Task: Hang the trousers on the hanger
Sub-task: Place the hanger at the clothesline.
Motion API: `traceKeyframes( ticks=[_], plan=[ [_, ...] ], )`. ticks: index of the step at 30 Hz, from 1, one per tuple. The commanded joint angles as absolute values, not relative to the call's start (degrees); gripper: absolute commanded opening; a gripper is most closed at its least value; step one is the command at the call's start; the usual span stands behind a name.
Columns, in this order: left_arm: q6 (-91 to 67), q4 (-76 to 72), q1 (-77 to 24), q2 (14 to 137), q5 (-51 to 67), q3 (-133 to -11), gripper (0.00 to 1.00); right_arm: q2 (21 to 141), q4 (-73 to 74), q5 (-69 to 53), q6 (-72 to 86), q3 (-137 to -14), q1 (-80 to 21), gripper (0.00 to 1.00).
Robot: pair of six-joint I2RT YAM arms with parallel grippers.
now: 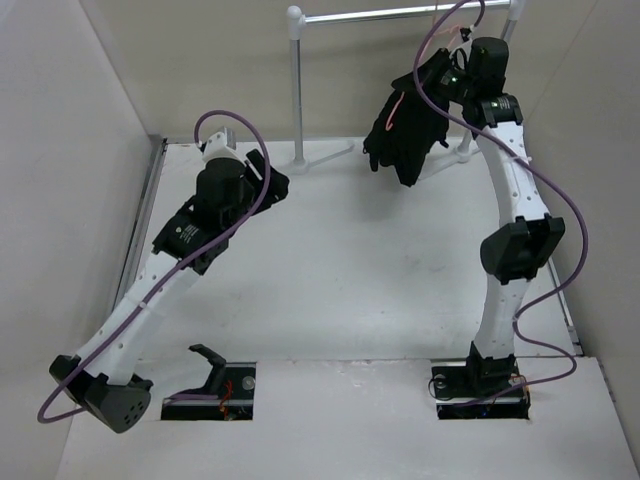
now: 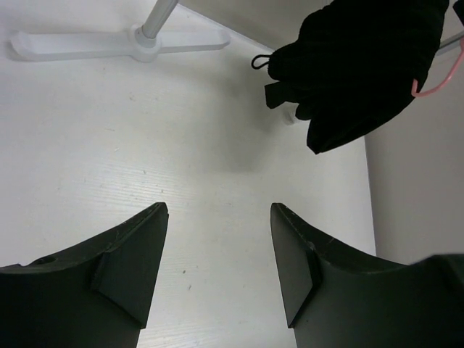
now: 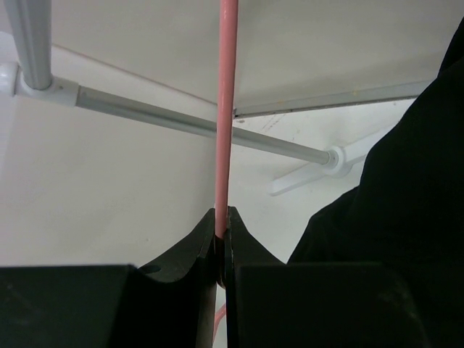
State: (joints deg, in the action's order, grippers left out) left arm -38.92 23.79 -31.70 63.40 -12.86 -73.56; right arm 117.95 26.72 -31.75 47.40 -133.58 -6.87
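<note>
Where the right pincer (image 3: 221,221) is squeezing tight on the thin pink wire of the hanger (image 3: 228,109), the soft black trousers (image 1: 405,130) are hiding most of its shape. That arm (image 1: 510,200) is reaching up high beside the grey metal rail (image 3: 145,112). The trousers are hanging in a bunch on the hanger, above the white table (image 1: 330,280). The left pincer (image 2: 219,214) is hovering high over the table, half open, holding nothing.

Grey rail rack (image 1: 297,90) with white joints, white table (image 1: 340,270)
</note>
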Motion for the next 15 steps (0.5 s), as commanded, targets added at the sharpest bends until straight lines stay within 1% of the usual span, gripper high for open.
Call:
traceKeyframes(
  ticks=[1, 15],
  plan=[
    [-39.8, 21.5, -30.3, 62.3, -10.7, -72.6, 0.56, 117.9, 22.6, -33.8, 47.8, -139.6, -5.3, 0.05],
    [-40.2, 19.5, -28.6, 65.0, -10.0, -72.3, 0.56, 122.3, 23.5, -32.8, 50.5, -138.7, -3.3, 0.06]
  ],
)
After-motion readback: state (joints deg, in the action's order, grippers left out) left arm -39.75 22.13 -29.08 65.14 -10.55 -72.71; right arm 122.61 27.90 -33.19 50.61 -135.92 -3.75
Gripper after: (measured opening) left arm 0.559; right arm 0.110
